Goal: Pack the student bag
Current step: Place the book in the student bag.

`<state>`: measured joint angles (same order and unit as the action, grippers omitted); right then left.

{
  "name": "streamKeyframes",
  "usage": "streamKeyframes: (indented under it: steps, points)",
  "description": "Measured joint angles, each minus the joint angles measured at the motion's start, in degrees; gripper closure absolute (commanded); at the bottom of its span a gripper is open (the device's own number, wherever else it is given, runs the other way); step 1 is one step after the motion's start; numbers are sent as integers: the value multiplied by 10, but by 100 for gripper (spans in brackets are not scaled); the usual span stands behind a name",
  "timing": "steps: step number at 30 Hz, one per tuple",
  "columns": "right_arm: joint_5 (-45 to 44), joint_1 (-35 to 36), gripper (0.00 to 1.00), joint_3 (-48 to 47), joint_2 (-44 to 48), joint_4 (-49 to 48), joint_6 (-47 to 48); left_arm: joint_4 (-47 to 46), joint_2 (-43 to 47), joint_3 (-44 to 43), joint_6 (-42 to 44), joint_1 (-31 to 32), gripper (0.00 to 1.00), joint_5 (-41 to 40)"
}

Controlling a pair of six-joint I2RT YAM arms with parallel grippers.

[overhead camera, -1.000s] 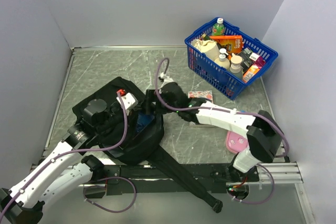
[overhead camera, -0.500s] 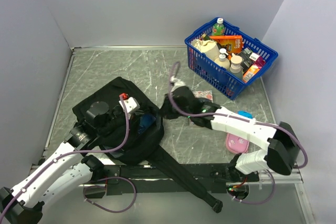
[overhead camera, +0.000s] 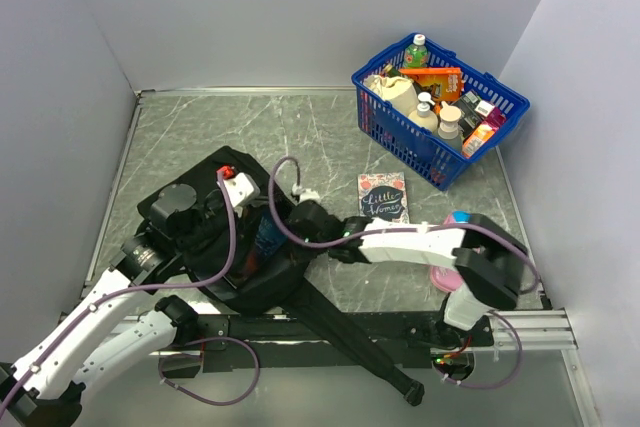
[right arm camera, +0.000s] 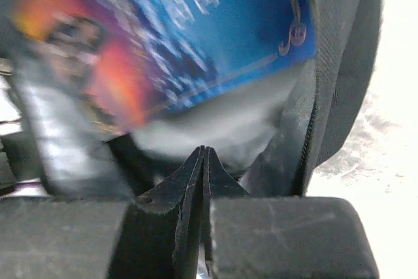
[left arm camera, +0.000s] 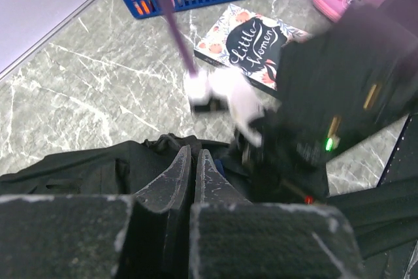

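On grey marbled table [overhead camera: 200, 137], black student bag [overhead camera: 262, 285], white walls [overhead camera: 300, 7]

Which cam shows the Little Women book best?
Top external: the book lies flat, only its lower edge hidden by the right arm. Left wrist shows it closer with the title readable, but the right arm hides one corner. Right wrist doesn't show it.

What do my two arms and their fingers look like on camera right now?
Both the left arm and right arm have white links with black joints. A purple cable loops along each. The fingers are black, wedge-shaped and scuffed. A small green light glows on the right wrist.
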<state>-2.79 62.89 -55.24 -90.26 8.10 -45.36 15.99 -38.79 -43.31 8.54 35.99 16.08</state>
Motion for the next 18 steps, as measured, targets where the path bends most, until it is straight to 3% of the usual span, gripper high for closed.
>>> streamKeyframes:
  steps: [11, 18]
  points:
    - [-15, 45, 100, 1, -96, -13, -11, 10, 41, 50, -6, 0, 99, 3]
    - [-18, 47, 100, 3, -125, -115, -17, 10, 52, 64, -20, 0, 99, 23]
